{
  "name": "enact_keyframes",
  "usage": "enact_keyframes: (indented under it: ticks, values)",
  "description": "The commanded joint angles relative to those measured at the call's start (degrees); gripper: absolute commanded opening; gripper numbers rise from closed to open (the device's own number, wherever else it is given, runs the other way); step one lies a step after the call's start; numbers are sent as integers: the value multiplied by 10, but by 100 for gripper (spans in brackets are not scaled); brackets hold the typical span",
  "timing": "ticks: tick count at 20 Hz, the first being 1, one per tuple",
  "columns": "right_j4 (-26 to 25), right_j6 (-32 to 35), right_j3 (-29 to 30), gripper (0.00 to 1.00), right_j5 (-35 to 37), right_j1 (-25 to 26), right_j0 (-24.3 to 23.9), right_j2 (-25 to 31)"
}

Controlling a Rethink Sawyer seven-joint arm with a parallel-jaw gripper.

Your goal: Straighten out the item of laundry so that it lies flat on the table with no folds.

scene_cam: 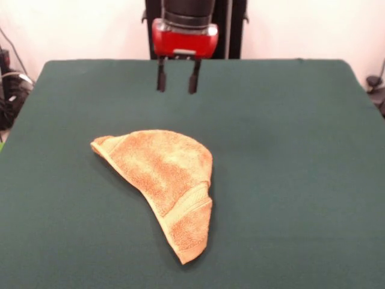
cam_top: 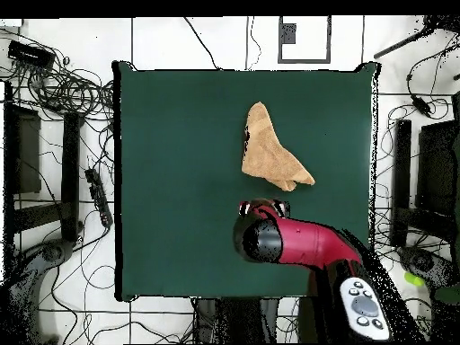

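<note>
On the table [scene_cam: 301, 180] we see the towel [scene_cam: 162, 180] folded into a rough triangle. We note the gripper [scene_cam: 178, 77] hanging above, fingers apart, holding nothing.

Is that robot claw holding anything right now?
Nothing. The gripper hangs open and empty above the dark green table, apart from the folded orange-tan terry towel.
</note>
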Motion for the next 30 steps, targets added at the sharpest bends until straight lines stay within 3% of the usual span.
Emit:
enact_keyframes:
  ticks: [1,18,30]
  values:
    - [-42,-45,-86,100,42,31,-34,114]
    - [-115,-133,-188,100,141,87,-158,243]
    - [-149,-191,-247,100,205,211,-246,343]
